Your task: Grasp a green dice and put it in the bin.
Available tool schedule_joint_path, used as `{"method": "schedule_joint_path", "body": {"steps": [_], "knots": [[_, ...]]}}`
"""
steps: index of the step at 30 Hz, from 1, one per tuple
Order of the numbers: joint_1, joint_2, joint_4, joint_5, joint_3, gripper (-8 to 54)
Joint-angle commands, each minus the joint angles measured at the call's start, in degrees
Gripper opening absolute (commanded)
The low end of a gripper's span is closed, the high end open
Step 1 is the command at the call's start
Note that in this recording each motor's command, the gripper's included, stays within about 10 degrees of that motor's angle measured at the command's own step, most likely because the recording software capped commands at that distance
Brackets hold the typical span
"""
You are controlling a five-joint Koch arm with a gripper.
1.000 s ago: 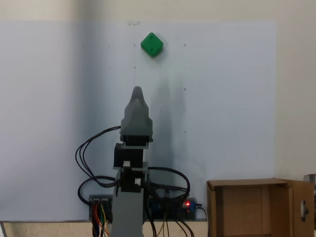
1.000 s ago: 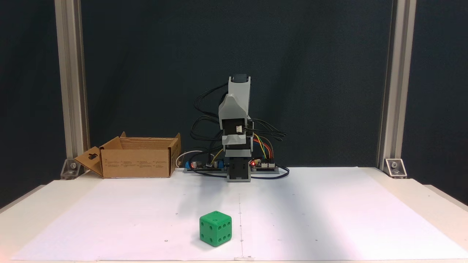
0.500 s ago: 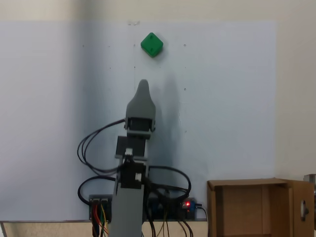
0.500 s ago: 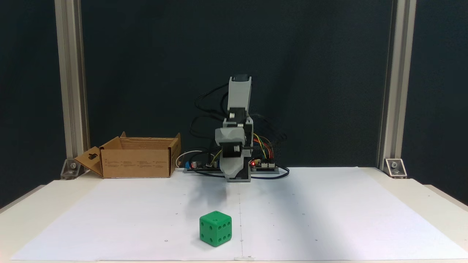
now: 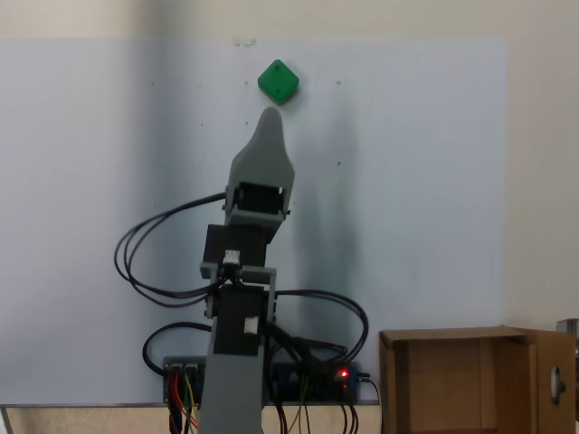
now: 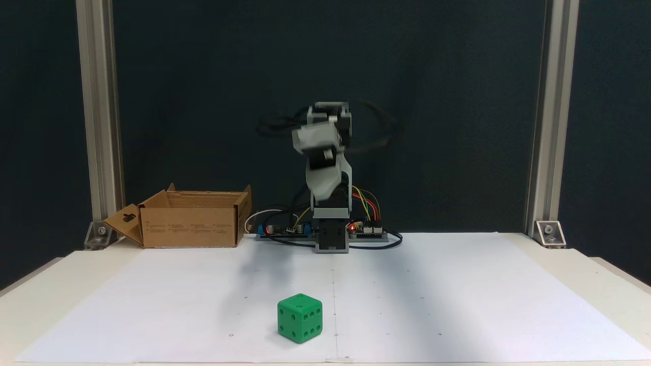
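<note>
gripper (image 5: 270,115) near green dice (image 5: 278,82)

Print on bin (image 6: 190,228) side too small to read

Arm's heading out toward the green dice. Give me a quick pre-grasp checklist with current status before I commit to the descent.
1. Small bright green dice resting free on the white paper sheet: ok.
2. Grey gripper lined up with the dice: in the fixed view from above its tip sits just short of it; not ok yet.
3. Gripper height: raised well above the paper in the fixed view from the front; not ok for grasping.
4. Jaws open: only one tip shows, front view blurred; cannot tell.
5. Brown cardboard bin open-topped, side flap folded outward: ok.
6. Paper around the dice unobstructed: ok.
</note>
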Motion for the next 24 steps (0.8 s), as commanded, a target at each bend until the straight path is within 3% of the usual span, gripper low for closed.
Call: {"method": "schedule_joint_path", "body": {"steps": [1, 14, 24], "knots": [[0.0, -3.25, 9.21, 6.94, -7.73, 40.3], [-3.34, -18.11, 50.36, 22.32, -25.05, 38.8], [-1.23, -24.52, 48.69, 25.4, -33.31, 37.4]]}}
